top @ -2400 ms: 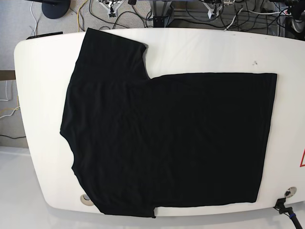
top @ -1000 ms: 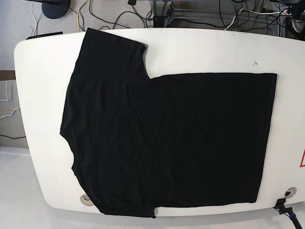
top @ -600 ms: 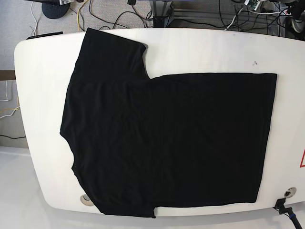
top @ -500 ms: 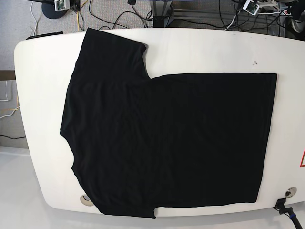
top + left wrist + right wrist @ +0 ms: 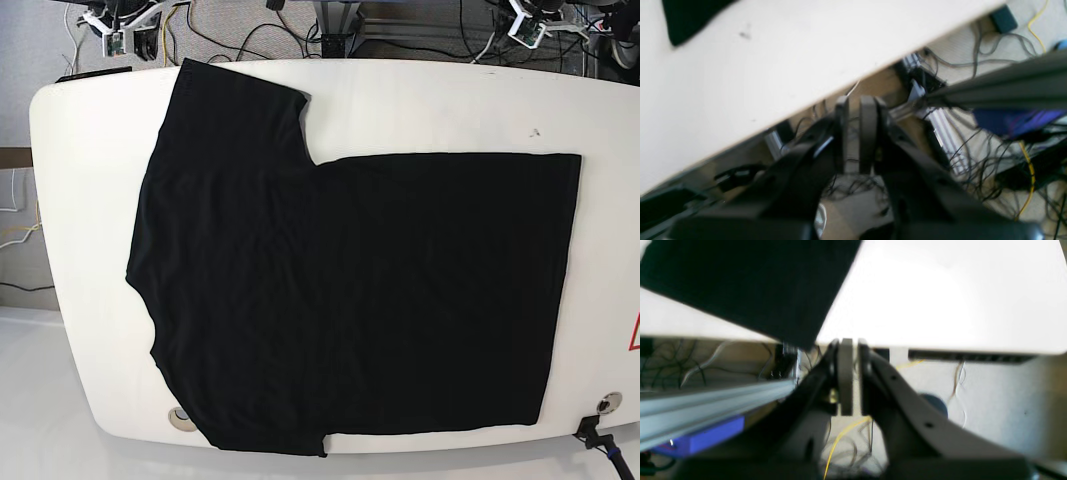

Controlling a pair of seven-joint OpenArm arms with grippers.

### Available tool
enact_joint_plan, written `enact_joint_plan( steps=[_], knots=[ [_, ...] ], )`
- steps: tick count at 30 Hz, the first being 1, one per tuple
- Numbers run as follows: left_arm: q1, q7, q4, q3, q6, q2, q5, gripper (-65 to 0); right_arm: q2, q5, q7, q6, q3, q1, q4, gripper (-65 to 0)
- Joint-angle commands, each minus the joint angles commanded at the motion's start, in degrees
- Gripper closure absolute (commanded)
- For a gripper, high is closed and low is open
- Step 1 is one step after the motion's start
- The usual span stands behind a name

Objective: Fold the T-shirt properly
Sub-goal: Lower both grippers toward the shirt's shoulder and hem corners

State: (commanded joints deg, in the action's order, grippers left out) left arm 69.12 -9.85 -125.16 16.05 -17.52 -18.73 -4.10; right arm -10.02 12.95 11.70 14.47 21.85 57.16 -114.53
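The T-shirt (image 5: 340,290) lies flat on the white table (image 5: 430,100), covering most of it, plain black side up. One sleeve juts toward 11 o'clock in the base view, and the straight hem runs down the 3 o'clock side. No fold is made yet.

The left gripper (image 5: 853,133) sits off the table's far edge, above cables and floor, with its jaws nearly together and holding nothing. Only a dark corner of the shirt shows at 10 o'clock in its wrist view. The right gripper (image 5: 850,376) is likewise beyond the table rim, its jaws close together and empty, with the sleeve's edge just above it at about 11 o'clock.

The step in hand looks like the first reach for the cloth. To do it well, each claw should open before coming down, and take a single layer right at an edge or corner, probably the sleeve for the right arm and the hem corner for the left, though the blurred wrist views make exact aim hard to judge. Both should then lift together so the fabric stays smooth.

No containers are in view.
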Motion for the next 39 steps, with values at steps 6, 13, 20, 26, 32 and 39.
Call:
enact_joint_plan(
  steps=[6,13,20,26,32,39],
  knots=[
    [-3.5,0.4,-0.4,0.3,0.2,0.7,0.0,-8.6,3.5,-0.7,9.7,-0.36,0.1,-7.7,1.3,-10.6],
    [-8.2,-1.7,-0.7,0.5,0.2,2.4,0.3,-20.1,6.1,-1.5,15.4,-0.75,-0.1,-14.6,7.8,-11.6],
    [-12.3,-1.2,-0.5,0.8,0.5,2.8,0.6,-26.0,7.4,-1.6,17.8,-0.42,-0.2,-19.1,12.8,-11.8],
    [-14.6,-1.6,0.8,1.3,0.8,1.9,-2.4,-23.6,9.1,3.8,17.1,2.77,-0.8,-18.5,9.0,-6.6],
    [-22.3,-1.1,8.5,3.4,0.7,-2.5,-7.6,-23.0,10.9,5.7,19.7,2.96,-1.0,-18.7,9.2,-4.7],
    [-33.0,0.9,18.8,5.2,1.2,-9.3,-6.2,-24.6,10.5,5.2,19.7,4.7,-1.5,-19.1,9.2,-3.8]
  ],
)
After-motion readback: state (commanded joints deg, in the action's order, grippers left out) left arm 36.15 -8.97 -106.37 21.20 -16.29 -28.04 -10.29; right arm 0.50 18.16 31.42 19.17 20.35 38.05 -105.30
